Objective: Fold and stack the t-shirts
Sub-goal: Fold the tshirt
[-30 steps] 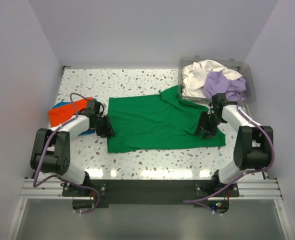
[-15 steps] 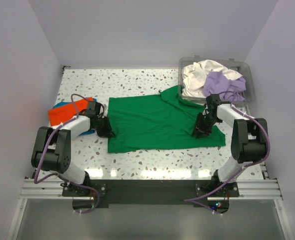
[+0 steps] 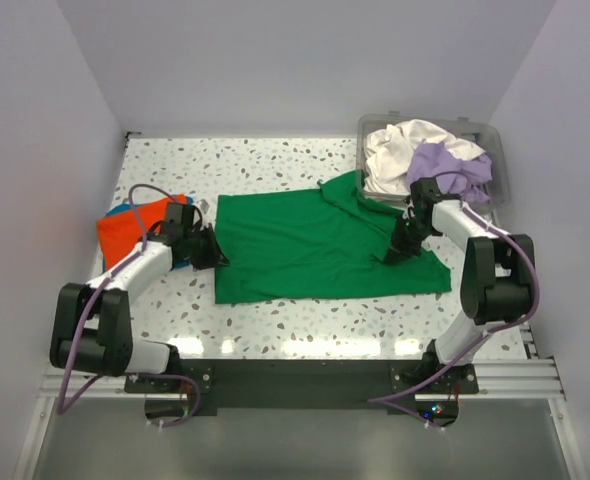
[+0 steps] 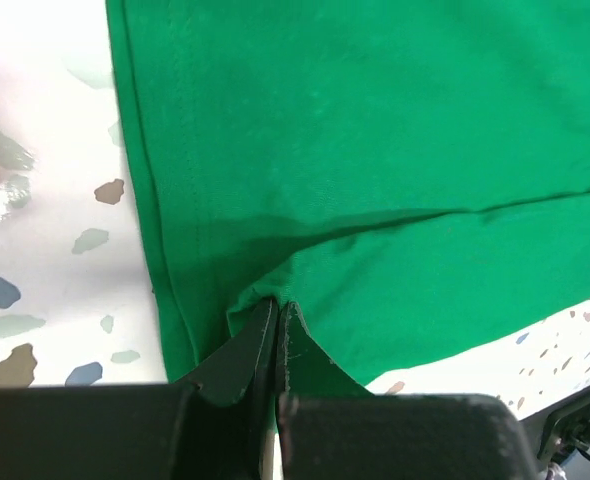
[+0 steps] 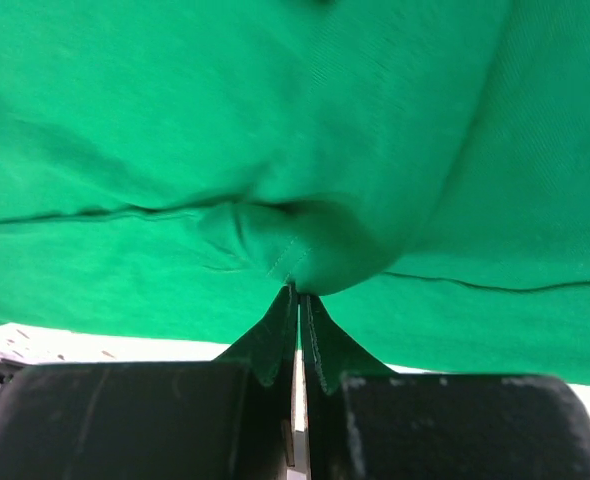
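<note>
Green t-shirt: left claw and right claw, both low, pinch opposite edges.

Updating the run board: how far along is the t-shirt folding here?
Done, it seems: one orange t-shirt lies folded at the left of the table. In hand: the green t-shirt is spread mid-table, left tool shut on its left edge, right tool shut on a pinch of its right side. Left: fold and stack it, then the white t-shirt and lavender t-shirt crumpled in the clear bin.
</note>
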